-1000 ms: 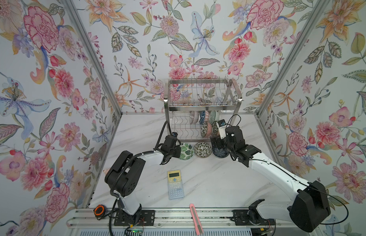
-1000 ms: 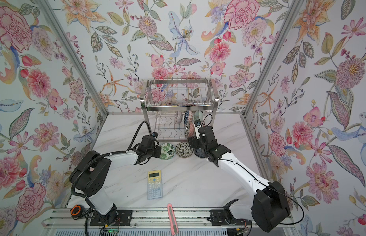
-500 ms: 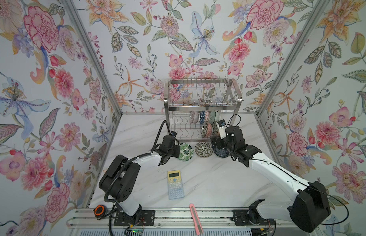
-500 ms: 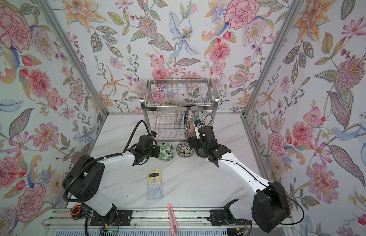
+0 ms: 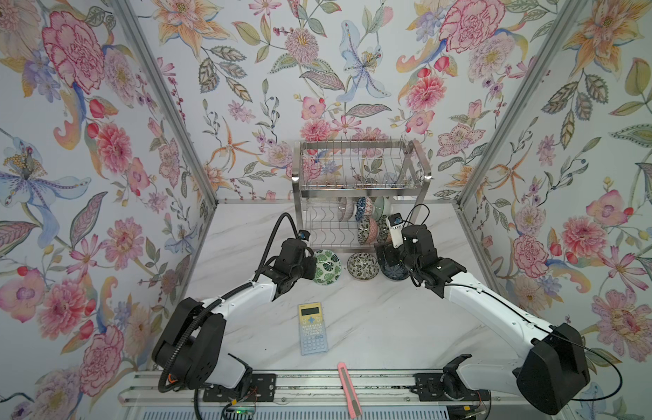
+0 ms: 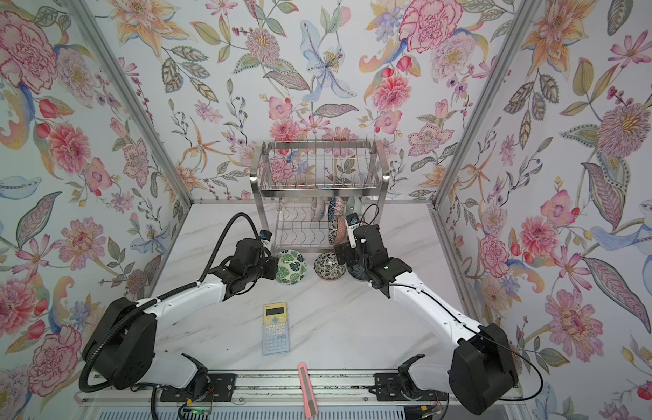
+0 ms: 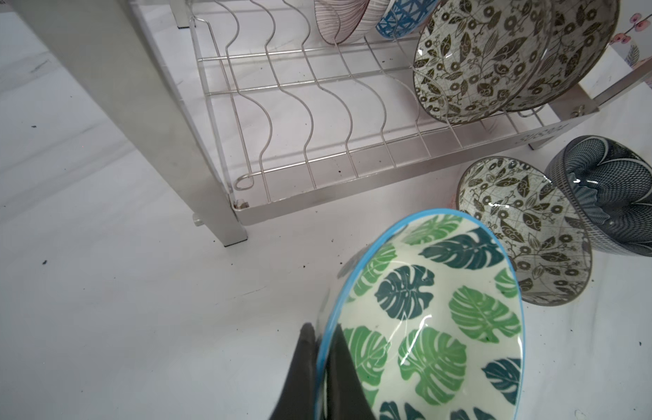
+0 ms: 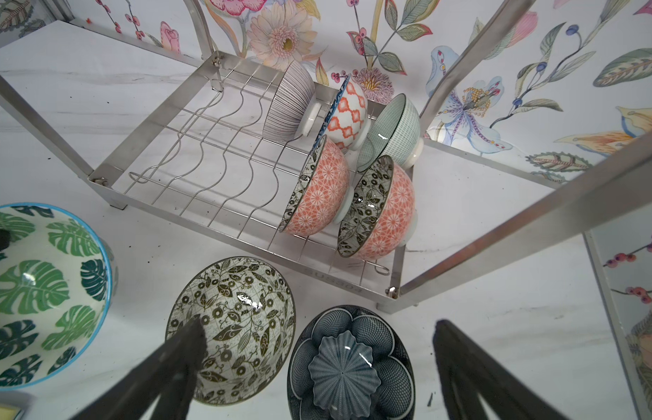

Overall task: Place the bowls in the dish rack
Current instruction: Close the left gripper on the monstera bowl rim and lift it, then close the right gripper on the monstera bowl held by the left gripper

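Note:
My left gripper point(image 7: 322, 332) is shut on the blue rim of the green leaf bowl point(image 7: 433, 320), which is tipped up on edge in front of the dish rack's point(image 5: 357, 185) left half; the bowl point(image 5: 327, 267) shows the same way in both top views. To its right, a black-white floral bowl point(image 8: 233, 327) and a dark blue bowl point(image 8: 350, 363) sit upright on the table. My right gripper point(image 8: 319, 327) hovers open above the dark blue bowl, its fingers either side of it. Several bowls point(image 8: 317, 189) stand on edge in the right end of the rack's lower tier.
A yellow and blue calculator point(image 5: 311, 329) lies on the marble table near the middle front. A pink utility knife point(image 5: 348, 389) rests on the front rail. The rack's upright posts point(image 8: 499, 232) stand close to my right gripper. Floral walls close in three sides.
My left gripper has shut on the green leaf bowl's rim and tipped the bowl up on edge, drawing back slightly to the left. The right arm has stayed still.

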You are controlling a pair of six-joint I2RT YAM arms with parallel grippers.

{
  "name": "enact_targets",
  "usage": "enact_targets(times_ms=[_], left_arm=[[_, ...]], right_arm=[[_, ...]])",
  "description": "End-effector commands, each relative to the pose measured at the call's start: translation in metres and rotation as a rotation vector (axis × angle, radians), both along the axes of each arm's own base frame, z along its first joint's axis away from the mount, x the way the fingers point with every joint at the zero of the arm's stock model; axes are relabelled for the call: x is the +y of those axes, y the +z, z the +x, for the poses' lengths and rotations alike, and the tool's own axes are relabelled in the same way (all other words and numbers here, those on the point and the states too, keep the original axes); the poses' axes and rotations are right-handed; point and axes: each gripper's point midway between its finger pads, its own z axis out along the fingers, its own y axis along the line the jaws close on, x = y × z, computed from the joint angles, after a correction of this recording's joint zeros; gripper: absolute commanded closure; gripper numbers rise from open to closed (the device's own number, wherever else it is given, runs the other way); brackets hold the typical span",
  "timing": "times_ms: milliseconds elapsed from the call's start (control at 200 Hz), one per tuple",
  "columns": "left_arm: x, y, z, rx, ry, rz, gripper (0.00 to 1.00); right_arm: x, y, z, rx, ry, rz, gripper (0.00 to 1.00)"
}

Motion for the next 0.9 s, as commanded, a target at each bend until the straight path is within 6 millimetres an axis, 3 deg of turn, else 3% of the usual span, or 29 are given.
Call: enact_targets(times_ms=[0, 220, 375, 636, 791, 896], left_arm=[[-0.005, 0.031, 0.003, -0.097, -0.012, -0.025, 1.00], [-0.014, 0.055, 0.004, -0.162, -0.017, -0.054, 1.00], [-0.033, 0.074, 0.006, -0.217, -0.041, -0.201, 1.00], [-0.067, 0.094, 0.006, -0.244, -0.106, -0.366, 1.00], [-0.079, 0.094, 0.003, -0.239, -0.132, -0.380, 1.00], [-0.085, 0.092, 0.001, -0.233, -0.144, -0.391, 1.00]], right_arm=[[0.006, 0.013, -0.010, 0.001, 0.021, 0.046, 0.01], [0.029, 0.024, -0.030, 0.048, 0.107, 0.186, 0.01], [0.051, 0.028, -0.041, 0.086, 0.164, 0.294, 0.01], [0.071, 0.009, -0.032, 0.170, 0.140, 0.360, 0.01], [0.079, 0.000, -0.024, 0.194, 0.127, 0.392, 0.00], [0.085, -0.004, -0.019, 0.200, 0.125, 0.415, 0.06]])
